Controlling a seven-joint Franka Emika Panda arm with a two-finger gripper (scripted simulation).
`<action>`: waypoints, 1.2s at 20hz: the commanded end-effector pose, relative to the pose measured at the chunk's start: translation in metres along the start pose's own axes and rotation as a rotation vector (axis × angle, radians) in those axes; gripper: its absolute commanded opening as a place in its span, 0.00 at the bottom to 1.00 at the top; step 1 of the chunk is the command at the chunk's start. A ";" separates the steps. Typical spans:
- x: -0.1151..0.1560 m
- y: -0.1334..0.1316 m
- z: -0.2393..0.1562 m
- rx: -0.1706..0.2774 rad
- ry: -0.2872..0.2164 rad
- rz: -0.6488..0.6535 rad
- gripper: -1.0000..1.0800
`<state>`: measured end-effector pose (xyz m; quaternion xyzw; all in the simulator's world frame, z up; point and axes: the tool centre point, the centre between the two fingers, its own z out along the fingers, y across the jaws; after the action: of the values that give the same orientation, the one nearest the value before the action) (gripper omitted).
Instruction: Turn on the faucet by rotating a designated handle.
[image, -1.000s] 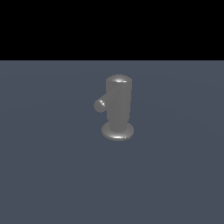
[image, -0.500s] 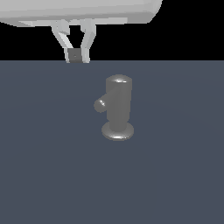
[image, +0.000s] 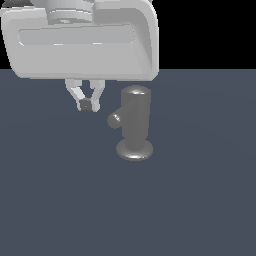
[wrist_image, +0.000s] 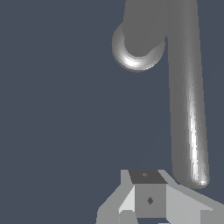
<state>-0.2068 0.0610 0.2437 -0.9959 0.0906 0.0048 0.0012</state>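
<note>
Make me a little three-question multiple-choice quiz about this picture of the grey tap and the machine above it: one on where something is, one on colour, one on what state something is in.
1. Where is the gripper relative to the faucet in the exterior view?
A. To its left, apart from it
B. Resting on its domed top
C. To its right

2. What colour is the faucet?
A. Bright red
B. Dull grey
C. Gold

3. How are the gripper's fingers set?
A. Spread wide
C. Clamped round the handle
B. Closed together on nothing

Answers:
1 A: floor shows between the gripper and the faucet.
2 B: body and handle are the same grey metal.
3 B: the fingertips meet, and the handle lies off to one side.
</note>
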 end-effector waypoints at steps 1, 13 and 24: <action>0.004 -0.003 0.010 0.000 0.004 0.009 0.00; 0.010 -0.007 0.025 -0.001 0.010 0.023 0.00; 0.016 0.036 0.025 -0.001 0.010 0.023 0.00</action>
<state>-0.1991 0.0374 0.2188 -0.9957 0.0930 0.0008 -0.0006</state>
